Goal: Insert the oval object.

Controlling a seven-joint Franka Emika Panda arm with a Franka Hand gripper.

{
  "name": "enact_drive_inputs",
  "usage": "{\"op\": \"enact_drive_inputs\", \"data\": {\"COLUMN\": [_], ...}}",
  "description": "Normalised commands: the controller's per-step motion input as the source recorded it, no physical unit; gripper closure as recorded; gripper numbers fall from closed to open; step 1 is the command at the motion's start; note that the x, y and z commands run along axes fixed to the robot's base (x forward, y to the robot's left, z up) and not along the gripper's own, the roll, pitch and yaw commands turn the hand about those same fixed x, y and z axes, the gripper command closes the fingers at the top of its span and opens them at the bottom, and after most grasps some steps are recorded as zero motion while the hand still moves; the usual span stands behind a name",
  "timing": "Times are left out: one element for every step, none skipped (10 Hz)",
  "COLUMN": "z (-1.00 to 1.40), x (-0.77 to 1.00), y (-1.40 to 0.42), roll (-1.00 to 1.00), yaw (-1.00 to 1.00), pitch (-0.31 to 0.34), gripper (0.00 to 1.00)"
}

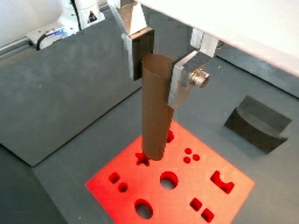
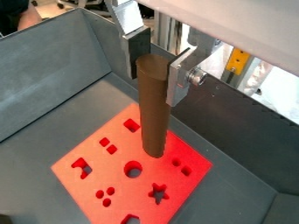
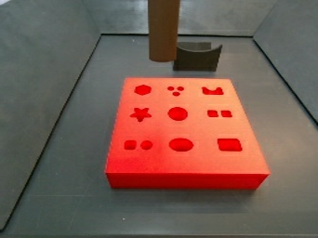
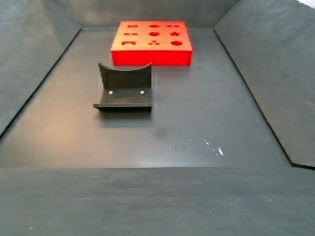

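Dark grey tabletop [image 4: 160, 129] carries the red block [image 3: 184, 130] and the fixture [image 4: 124, 88]. We see our gripper [image 1: 160, 63] above the block, its fingers [image 1: 184, 80] clamped on the oval object [image 1: 156, 109], which hangs upright between them, its lower end over the block's cutouts.

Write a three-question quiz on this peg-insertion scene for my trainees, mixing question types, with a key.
1. True or false: the gripper holds the oval object upright.
2. In both wrist views, the peg hangs over which thing? A) the fixture B) the red block C) bare floor
3. Fill in: in a side view, the fixture stands ____ from the red block.

Key: 1 true, the jaws are shut on its upper end; 2 B; 3 apart.
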Motion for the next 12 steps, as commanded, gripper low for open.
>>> {"op": "enact_drive_inputs", "data": {"z": [-0.14, -0.17, -0.11, -0.02, 0.0, 0.0, -0.06, -0.11, -0.16, -0.09, 0.0, 0.0], "x": [0.74, 0.93, 0.96, 0.89, 0.91, 0.86, 0.53, 0.27, 0.17, 0.08, 0.0, 0.0], "y": [-0.37, -0.44, -0.43, -0.39, -0.35, -0.32, -0.13, -0.06, -0.07, -0.07, 0.0, 0.0], "roll": [0.0, 0.0, 0.06, 0.17, 0.27, 0.24, 0.17, 0.08, 0.1, 0.05, 0.02, 0.03], "yaw": [0.03, 0.1, 0.11, 0.08, 0.03, 0.0, -0.15, -0.11, -0.18, -0.06, 0.0, 0.0], "pitch": [-0.013, -0.044, -0.011, 0.0, 0.071, 0.144, 0.136, 0.06, 0.076, 0.067, 0.003, 0.0], "gripper": [1.0, 1.0, 1.0, 1.0, 1.0, 1.0, 1.0, 1.0, 1.0, 1.0, 1.0, 1.0]}}
